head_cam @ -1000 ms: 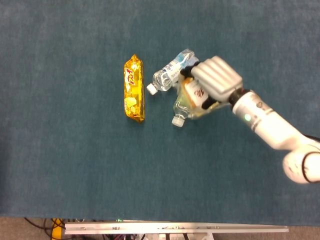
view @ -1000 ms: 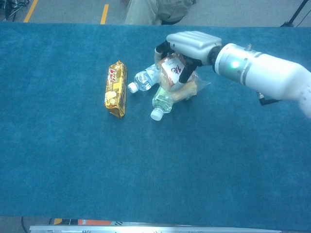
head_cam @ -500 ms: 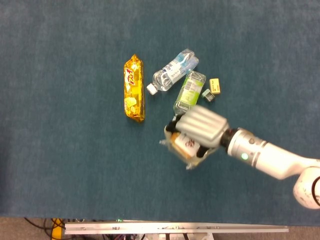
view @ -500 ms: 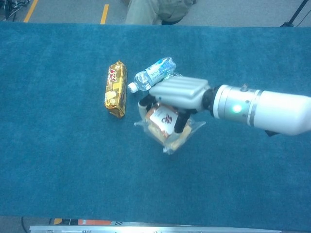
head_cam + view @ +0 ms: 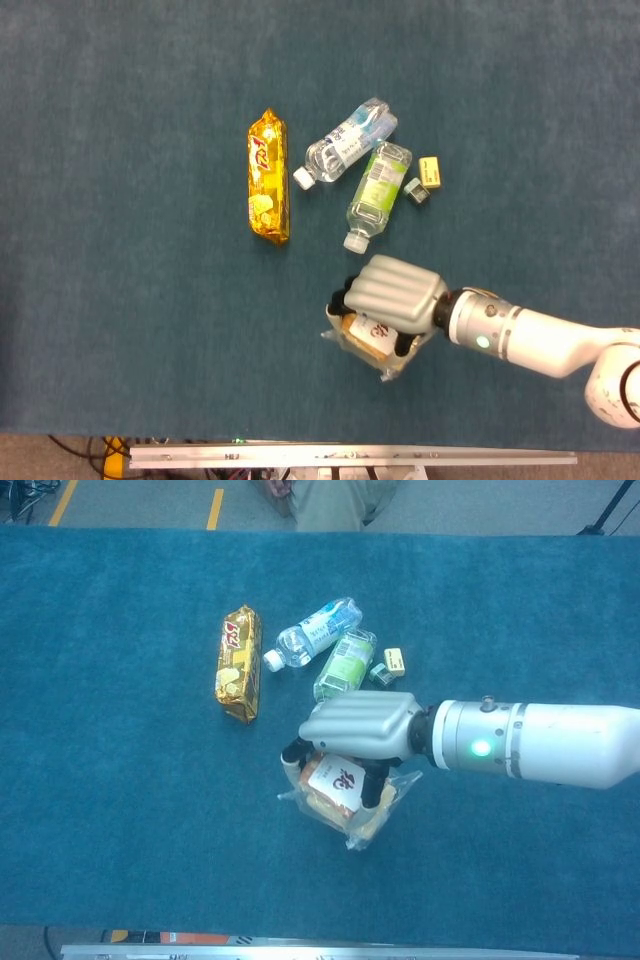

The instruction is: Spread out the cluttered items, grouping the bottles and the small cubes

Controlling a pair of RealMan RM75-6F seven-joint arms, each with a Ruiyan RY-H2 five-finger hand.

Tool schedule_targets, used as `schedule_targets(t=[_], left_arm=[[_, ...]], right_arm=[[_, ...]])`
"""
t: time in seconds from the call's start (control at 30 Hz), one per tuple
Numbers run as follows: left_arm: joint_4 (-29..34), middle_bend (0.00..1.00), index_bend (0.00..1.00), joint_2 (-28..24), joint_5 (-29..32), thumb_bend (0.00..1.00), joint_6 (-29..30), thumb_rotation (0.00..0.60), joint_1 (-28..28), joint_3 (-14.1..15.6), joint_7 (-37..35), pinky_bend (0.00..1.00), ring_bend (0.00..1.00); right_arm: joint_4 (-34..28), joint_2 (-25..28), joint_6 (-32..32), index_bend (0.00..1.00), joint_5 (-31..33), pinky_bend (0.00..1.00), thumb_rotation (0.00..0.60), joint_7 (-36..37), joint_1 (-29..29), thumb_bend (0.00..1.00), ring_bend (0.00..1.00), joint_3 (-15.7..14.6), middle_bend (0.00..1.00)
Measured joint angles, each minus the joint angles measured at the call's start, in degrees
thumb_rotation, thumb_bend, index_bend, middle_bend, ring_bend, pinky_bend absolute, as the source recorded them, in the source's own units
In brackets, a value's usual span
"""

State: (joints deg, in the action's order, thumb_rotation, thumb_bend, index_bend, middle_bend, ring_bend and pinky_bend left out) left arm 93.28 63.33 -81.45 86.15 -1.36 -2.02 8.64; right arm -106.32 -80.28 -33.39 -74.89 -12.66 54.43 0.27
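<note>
We've got the blue surface [image 5: 120,810] with our right hand [image 5: 360,727] low at the near side, fingers wrapped around a clear snack bag [image 5: 345,800]. No left hand in sight. Looks like we're moving the bag clear of the pile, so next is probably just letting go of it here. Farther back lies the gold snack bar [image 5: 267,191], then two bottles [image 5: 347,141] [image 5: 377,193] side by side, and two small cubes [image 5: 429,170] [image 5: 417,190] right beside them, still needing grouping.

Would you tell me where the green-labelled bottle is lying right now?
In the head view, the green-labelled bottle lies right of centre, beside the blue-labelled bottle, with two small cubes to its right.
</note>
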Motion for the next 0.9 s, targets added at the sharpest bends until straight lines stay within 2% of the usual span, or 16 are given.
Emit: schedule_targets(t=[0.13, 0.3, 0.7, 0.9], left_arm=[[-0.1, 0.22, 0.21, 0.1, 0.0, 0.39, -0.1, 0.6, 0.0, 0.0, 0.0, 0.23, 0.19], [-0.2, 0.22, 0.21, 0.2, -0.1, 0.39, -0.1, 0.6, -0.1, -0.1, 0.0, 0.23, 0.19], [-0.3, 0.22, 0.21, 0.3, 0.0, 0.39, -0.3, 0.6, -0.2, -0.1, 0.0, 0.23, 0.19], [-0.5, 0.22, 0.21, 0.5, -0.1, 0.39, -0.5, 0.6, -0.2, 0.0, -0.2, 0.23, 0.19]], right_arm=[[-0.3, 0.9, 0.6, 0.25, -1.9, 0.54, 0.6, 1.5, 0.2, 0.04, 0.28, -0.6, 0.29], [-0.5, 1.7, -0.5, 0.19, -3.1, 0.51, 0.6, 2.7, -0.2, 0.02, 0.25, -0.7, 0.26], [0.1, 3.8, -5.8, 0.18, -3.5, 0.49, 0.6, 4.1, -2.3, 0.02, 0.24, 0.2, 0.26], [1.9, 3.9, -10.0, 0.18, -1.2, 0.49, 0.6, -0.6, -3.8, 0.01, 0.24, 1.0, 0.26]])
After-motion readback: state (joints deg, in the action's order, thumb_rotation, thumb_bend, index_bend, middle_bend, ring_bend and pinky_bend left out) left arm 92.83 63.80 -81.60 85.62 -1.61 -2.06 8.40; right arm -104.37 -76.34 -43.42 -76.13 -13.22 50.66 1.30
